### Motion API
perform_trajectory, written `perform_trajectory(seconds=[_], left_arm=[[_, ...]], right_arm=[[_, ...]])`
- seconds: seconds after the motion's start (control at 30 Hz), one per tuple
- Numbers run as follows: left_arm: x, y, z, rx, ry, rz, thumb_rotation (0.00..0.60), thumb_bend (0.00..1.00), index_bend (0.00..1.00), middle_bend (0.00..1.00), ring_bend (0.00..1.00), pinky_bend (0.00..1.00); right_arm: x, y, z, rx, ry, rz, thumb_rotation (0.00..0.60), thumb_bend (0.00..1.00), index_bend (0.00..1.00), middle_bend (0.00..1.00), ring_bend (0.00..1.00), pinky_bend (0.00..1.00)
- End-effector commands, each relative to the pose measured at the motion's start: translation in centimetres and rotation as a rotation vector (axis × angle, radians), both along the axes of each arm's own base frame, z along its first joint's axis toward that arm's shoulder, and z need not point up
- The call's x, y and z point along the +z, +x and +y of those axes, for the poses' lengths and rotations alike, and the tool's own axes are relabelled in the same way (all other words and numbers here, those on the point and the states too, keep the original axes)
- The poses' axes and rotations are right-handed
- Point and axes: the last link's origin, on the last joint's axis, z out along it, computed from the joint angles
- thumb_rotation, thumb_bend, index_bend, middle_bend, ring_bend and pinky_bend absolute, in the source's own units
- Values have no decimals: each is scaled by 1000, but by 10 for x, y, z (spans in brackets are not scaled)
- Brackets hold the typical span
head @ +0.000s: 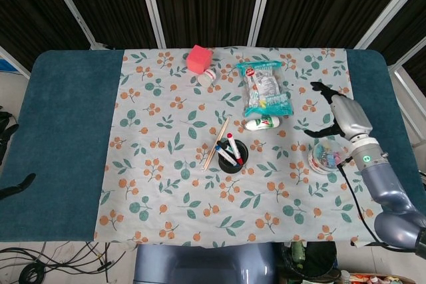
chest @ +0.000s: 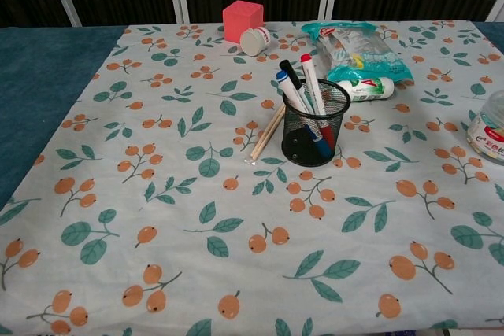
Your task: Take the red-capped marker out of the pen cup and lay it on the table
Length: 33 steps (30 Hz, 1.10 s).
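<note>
— So what lies nearest on the worktop (chest: 157,273)?
— Bare leaf-print cloth (chest: 197,218), then the mesh pen cup (chest: 314,133). The red-capped marker (chest: 310,78) stands in it beside blue and black ones; two wooden sticks (chest: 268,131) lie flat at its left side.
— And beyond?
— A white tube (chest: 364,89), a snack bag (chest: 356,46), a pink cube (chest: 242,20) touching a small white jar (chest: 255,40).
— The hands?
— The right hand (head: 338,112) hovers spread and empty above a clear tub (head: 326,156). The left hand (head: 14,184) barely shows at the edge; it is open and empty.
</note>
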Motion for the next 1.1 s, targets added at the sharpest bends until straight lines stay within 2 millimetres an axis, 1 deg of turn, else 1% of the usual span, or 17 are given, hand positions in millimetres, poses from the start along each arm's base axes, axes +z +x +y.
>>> perform_trajectory(seconds=[0.03,0.13,0.27,0.4,0.53,0.7,0.83,0.9,1.1], left_arm=[[-2,-1,1,4,-5,5,600,173,76,0,0,0],[-3,-1,1,6,-8,6,600,173,76,0,0,0],[-3,-1,2,8,-6,4,600,173,76,0,0,0],[-3,-2,3,10,-5,2,600,173,76,0,0,0],[-4,-2,3,10,-15,4,600,173,76,0,0,0],[-3,-4,3,14,-11,-5,600,173,76,0,0,0],[-1,-6,5,18,-7,-14,600,173,76,0,0,0],[0,-6,5,18,-7,-17,600,173,76,0,0,0],[1,-7,5,23,-4,-24,600,173,76,0,0,0]], right_arm=[[-14,11,3,9,62,-39,600,75,202,260,217,187],[-28,16,2,30,95,-14,600,75,236,284,231,187],[-45,26,-3,33,123,-24,600,89,273,321,240,188],[-69,41,-8,47,170,-15,600,155,314,356,250,187],[-92,55,-13,64,193,15,600,189,326,362,250,188],[-115,69,-20,59,209,38,600,193,333,375,250,188],[-125,77,-26,40,208,29,600,201,337,376,250,187],[-128,79,-28,33,207,28,600,224,347,383,250,187],[-138,85,-28,25,235,22,600,253,383,414,254,187]])
